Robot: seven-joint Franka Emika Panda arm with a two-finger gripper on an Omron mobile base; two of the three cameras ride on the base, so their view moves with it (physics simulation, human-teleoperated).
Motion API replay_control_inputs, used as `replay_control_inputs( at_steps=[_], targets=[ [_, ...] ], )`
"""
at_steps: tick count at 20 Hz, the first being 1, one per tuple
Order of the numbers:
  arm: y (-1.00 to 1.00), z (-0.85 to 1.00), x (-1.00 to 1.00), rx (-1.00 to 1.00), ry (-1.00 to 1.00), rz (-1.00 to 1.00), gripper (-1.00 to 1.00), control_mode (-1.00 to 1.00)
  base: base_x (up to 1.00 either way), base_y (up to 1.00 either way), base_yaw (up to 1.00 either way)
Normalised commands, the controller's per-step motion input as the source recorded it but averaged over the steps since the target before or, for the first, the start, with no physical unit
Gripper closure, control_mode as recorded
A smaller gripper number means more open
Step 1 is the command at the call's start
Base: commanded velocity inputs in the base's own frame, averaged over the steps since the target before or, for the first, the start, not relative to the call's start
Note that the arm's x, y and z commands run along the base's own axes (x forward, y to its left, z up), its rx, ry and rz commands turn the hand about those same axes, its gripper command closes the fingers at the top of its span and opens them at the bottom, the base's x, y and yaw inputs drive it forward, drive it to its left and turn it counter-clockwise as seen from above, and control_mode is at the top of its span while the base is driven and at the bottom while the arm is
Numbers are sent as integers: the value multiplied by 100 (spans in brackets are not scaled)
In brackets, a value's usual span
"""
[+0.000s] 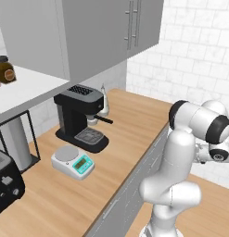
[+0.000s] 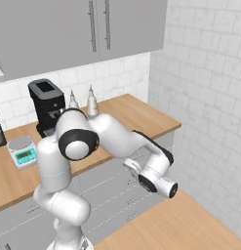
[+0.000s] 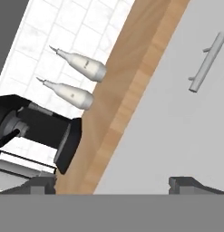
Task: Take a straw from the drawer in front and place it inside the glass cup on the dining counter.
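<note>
My gripper [image 3: 115, 186] is open, its two dark fingertips [image 3: 41, 185] set wide apart with nothing between them. It faces a shut light-grey drawer [image 3: 177, 122] under the wood worktop [image 3: 131, 86]. The drawer's slim metal bar handle [image 3: 206, 62] lies up and to the right of the fingers, a good way off. In the right base view my hand [image 2: 158, 181] hangs low in front of the grey drawer fronts [image 2: 105, 183]. The straw is hidden. The glass cup and the dining counter are out of view.
On the worktop stand a black coffee machine [image 1: 81, 115], a small kitchen scale [image 1: 73, 162], two pale pointed bottles [image 3: 84, 65] and a black appliance [image 1: 4, 183]. Grey wall cabinets [image 1: 88, 32] hang above. A tiled wall [image 2: 210, 97] closes the right side.
</note>
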Motion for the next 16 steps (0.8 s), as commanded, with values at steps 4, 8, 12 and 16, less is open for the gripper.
replay_control_inputs(
  at_steps=[4, 8, 12, 16],
  targets=[
    [0, 0, 23, 8, 3, 0, -100, -100, 0, 0, 0],
    [0, -16, 3, 16, 0, 0, -100, -100, 0, 0, 0],
    [0, -2, 1, 12, 13, 0, -100, -100, 0, 0, 0],
    [-1, 0, 9, 9, 16, 0, -100, -100, 0, 0, 0]
  ],
)
